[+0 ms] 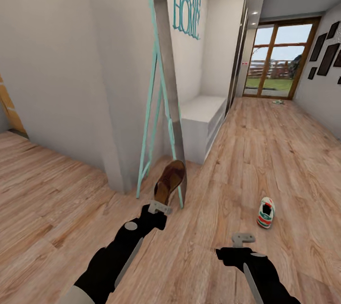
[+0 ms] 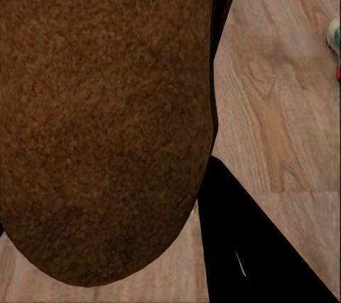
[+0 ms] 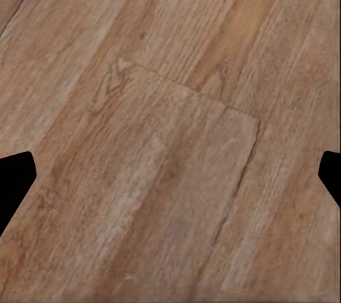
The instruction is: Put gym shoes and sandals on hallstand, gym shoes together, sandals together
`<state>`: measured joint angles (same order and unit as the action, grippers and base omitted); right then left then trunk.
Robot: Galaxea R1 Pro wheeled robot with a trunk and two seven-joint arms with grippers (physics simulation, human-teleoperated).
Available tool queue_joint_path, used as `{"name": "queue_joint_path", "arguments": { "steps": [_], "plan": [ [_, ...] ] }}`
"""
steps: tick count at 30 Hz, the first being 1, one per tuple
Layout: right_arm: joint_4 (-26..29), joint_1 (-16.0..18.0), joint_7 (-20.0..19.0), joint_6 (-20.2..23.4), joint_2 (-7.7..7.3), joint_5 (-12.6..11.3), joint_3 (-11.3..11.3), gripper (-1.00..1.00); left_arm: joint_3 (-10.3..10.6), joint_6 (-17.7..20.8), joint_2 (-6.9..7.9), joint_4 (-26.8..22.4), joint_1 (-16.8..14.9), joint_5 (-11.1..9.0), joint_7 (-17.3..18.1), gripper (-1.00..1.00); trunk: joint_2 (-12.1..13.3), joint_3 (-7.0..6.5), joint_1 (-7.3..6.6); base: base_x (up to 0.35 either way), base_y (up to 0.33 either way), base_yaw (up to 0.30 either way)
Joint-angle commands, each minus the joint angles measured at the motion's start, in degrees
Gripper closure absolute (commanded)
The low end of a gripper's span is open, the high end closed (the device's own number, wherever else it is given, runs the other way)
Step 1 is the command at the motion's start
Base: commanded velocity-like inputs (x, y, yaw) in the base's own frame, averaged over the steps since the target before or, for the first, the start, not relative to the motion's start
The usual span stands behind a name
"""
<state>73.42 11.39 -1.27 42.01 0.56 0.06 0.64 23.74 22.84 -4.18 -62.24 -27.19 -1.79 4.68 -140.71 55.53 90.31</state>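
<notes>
- Head view: the left claw (image 1: 160, 207) is raised above the wooden floor (image 1: 246, 161) and grips a dark brown sandal (image 1: 169, 181) by its heel end, so that the sandal stands nearly upright with its tan insole facing the camera.
- Just behind the sandal a tall mirror with a teal frame (image 1: 163, 86) leans against the wall corner.
- Past the mirror, a low white rack (image 1: 203, 119) stands against the left wall under teal "Welcome HOME" lettering (image 1: 186, 3).
- One gym shoe (image 1: 265, 212), white with green stripes and a red patch, lies on the floor to the right, well apart from the sandal and a little ahead of the right claw (image 1: 242, 238).
- A small pale object (image 1: 278, 102) lies far down the corridor near the glass door (image 1: 277, 57); it is too small to identify.
- Left wrist view: the sandal's brown insole (image 2: 106, 118) sits close to the lens, with floor beside it.
- Right wrist view: the right claw's fingertips (image 3: 14, 175) are spread wide over bare planks, holding nothing.
</notes>
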Motion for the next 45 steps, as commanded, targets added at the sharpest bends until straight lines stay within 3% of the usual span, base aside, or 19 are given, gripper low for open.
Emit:
{"name": "queue_joint_path", "arguments": {
  "steps": [1, 5, 12, 16, 20, 26, 30, 36, 45],
  "plan": [
    [0.05, 0.04, -0.13, 0.27, 0.04, 0.03, 0.07, -1.00, 0.52, 0.36, 0.02, -0.10, -0.01, 0.21, 0.24, 1.00, -0.02, 0.02, -0.01, 0.000, 0.000, -0.291],
    [0.05, 0.04, -0.13, 0.27, 0.05, 0.03, 0.07, -1.00, 2.27, 0.36, 0.04, -0.08, 0.01, 0.21, 0.39, 1.00, -0.02, -0.11, -0.01, 0.000, 0.000, -0.291],
    [0.05, 0.04, -0.13, 0.27, 0.05, 0.03, 0.07, -1.00, 2.67, 0.36, 0.04, -0.07, 0.01, 0.13, 1.68, 1.00, -0.02, -0.34, -0.01, 0.000, 0.000, -0.291],
    [0.05, 0.04, -0.13, 0.27, 0.04, 0.03, 0.07, -1.00, 2.64, 0.36, 0.04, -0.07, 0.01, 0.17, 6.98, 1.00, -0.02, -0.47, -0.01, 0.000, 0.000, -0.291],
    [0.05, 0.04, -0.13, 0.27, 0.04, 0.03, 0.07, -1.00, 2.48, 0.28, -0.12, -0.13, 0.02, 0.13, 8.34, 1.00, -0.02, -0.61, -0.01, 0.000, 0.000, -0.291],
    [0.05, 0.07, -0.11, 0.27, 0.05, 0.03, 0.07, -1.00, 2.02, -1.96, -1.71, -0.37, -0.34, -0.08, 8.36, 1.00, -0.02, -0.70, -0.01, 0.000, 0.000, -0.286],
    [0.05, 0.05, -0.13, 0.27, 0.05, 0.03, 0.07, -1.00, 1.94, -2.84, -2.57, -0.42, -0.55, -1.78, 8.21, 1.00, -0.02, -0.71, -0.01, 0.000, 0.000, -0.281],
    [0.05, 0.05, -0.11, 0.27, 0.05, 0.03, 0.07, -1.00, 2.04, -6.20, -2.60, -0.42, -0.58, -2.55, 8.15, 1.00, -0.02, -0.71, -0.01, 0.000, 0.000, -0.280],
    [0.05, 0.04, -0.07, 0.28, 0.05, 0.03, 0.04, -1.00, 2.01, -6.72, -2.59, -0.39, -0.59, -2.70, 8.15, 1.00, -0.02, -0.71, -0.01, 0.127, 0.000, -0.076]
  ]
}}
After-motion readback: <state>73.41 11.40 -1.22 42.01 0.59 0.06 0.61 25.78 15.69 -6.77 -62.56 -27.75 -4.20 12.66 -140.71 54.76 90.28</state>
